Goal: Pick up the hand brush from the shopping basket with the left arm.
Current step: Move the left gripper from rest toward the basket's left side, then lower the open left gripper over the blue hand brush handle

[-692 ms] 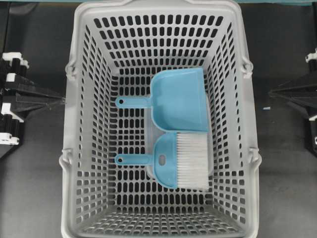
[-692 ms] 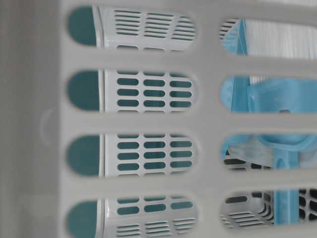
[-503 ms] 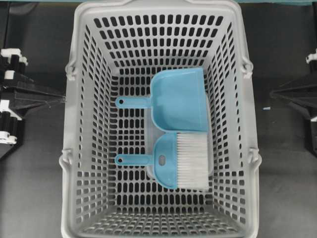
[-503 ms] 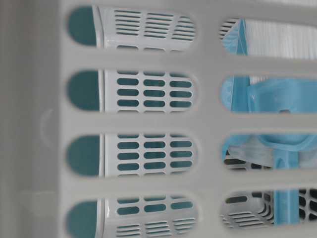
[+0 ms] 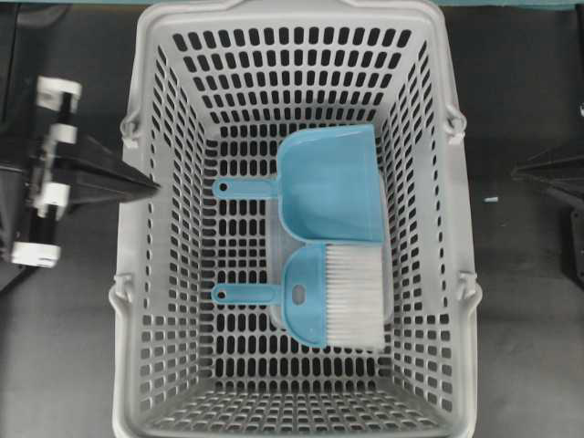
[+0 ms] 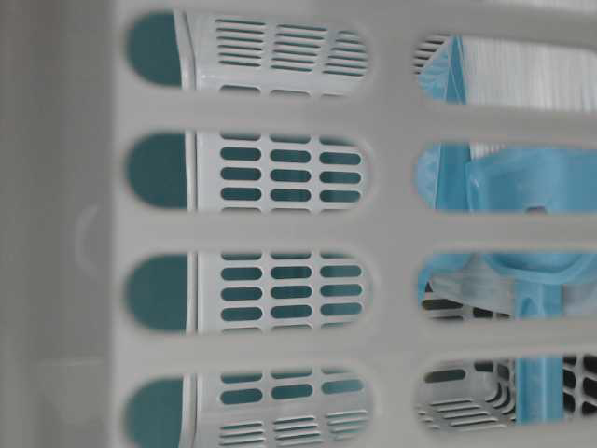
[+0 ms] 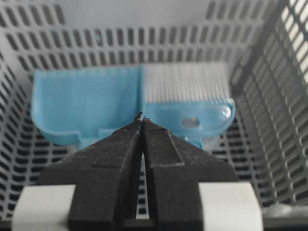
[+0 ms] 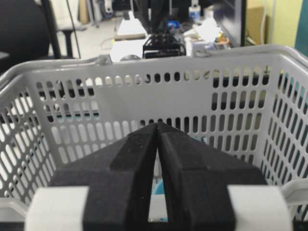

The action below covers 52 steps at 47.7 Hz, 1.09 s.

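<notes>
The hand brush [image 5: 330, 297], light blue with white bristles, lies on a clear plastic container in the grey shopping basket [image 5: 146, 274], its thin handle pointing left. In the left wrist view the hand brush [image 7: 192, 113] sits right of centre, beyond the fingertips. The left gripper [image 5: 151, 187] is shut and empty, its tip just over the basket's left rim, well above the floor. In its own view the left gripper [image 7: 142, 118] points down into the basket [image 7: 269, 96]. The right gripper [image 5: 520, 172] is shut and empty outside the right wall. From its wrist the right gripper [image 8: 157, 124] faces the basket [image 8: 144, 67].
A light-blue dustpan [image 5: 328, 182] lies just behind the brush, edge to edge with it, handle also pointing left; it is the dustpan [image 7: 82, 103] left of the fingertips. The basket's tall slotted walls [image 6: 280, 229] enclose both. A dark table [image 5: 64, 347] surrounds the basket.
The left gripper has moved right, from outside the basket to over its left rim. The right gripper has drawn back slightly to the right. Brush and dustpan have not moved.
</notes>
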Motion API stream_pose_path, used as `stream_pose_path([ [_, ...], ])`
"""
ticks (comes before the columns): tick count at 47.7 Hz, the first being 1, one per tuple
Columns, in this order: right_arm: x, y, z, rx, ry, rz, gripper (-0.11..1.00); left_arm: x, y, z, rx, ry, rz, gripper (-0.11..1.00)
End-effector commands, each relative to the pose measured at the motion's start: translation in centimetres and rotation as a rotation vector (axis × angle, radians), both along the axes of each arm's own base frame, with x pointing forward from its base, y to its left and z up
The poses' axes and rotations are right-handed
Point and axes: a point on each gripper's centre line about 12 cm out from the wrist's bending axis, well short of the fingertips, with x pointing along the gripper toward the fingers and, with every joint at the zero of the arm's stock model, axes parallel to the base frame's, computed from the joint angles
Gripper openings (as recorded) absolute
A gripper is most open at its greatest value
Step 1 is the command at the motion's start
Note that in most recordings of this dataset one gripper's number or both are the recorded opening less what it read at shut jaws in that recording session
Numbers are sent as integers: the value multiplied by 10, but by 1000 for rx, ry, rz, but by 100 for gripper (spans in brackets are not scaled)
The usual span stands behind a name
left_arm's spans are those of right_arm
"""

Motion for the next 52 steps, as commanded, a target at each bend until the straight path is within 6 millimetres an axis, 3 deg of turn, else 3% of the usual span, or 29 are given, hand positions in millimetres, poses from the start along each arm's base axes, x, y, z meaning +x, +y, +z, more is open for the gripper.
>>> stream_pose_path([
  [1, 1, 0, 10, 2, -23, 0, 2, 12, -1, 14, 2, 38, 0, 0],
  [6, 1, 0, 11, 0, -25, -2, 20, 25, -3, 13, 4, 158, 2, 0],
  [12, 1, 1, 10, 8, -25, 3, 58, 41, -3, 13, 5, 265, 9, 1],
  [17, 1, 1, 9, 8, -21, 8, 79, 56, -6, 7, 9, 349, 9, 17],
  [26, -2, 2, 12, 8, -37, 11, 76, 90, -16, 7, -3, 415, 3, 73],
  [30, -7, 2, 14, 8, -55, 12, 76, 102, -18, 2, -5, 457, 6, 87],
  [35, -12, 2, 17, 8, -78, 12, 76, 113, -24, -7, 4, 519, -4, 83],
  [40, -15, 2, 19, 7, -92, 14, 76, 122, -30, -18, -3, 590, -1, 86],
  [52, -16, 2, 11, 10, -49, 14, 76, 139, -50, -68, -37, 765, 36, 90],
])
